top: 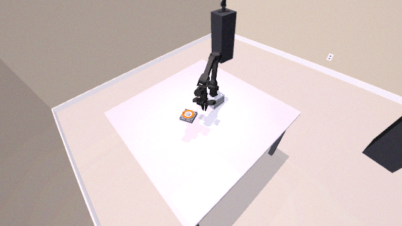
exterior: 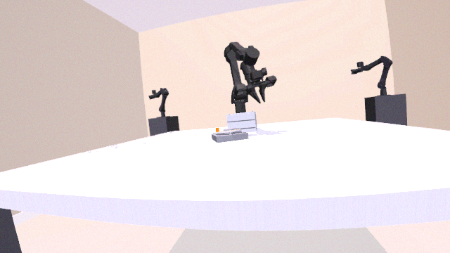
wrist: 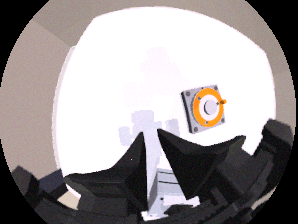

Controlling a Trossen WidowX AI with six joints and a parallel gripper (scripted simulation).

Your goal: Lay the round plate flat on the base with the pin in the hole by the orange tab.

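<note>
Grey square base (exterior: pixel 230 136) sits nearest on the white table (exterior: pixel 246 169), with the round plate (top: pixel 188 114) on it, orange ring around its middle and the orange tab (exterior: pixel 217 129) poking up at one edge. Just behind it and well above, the gripper (exterior: pixel 261 94) hangs in the air pointing down, jaws nearly closed on nothing, not touching the plate
</note>
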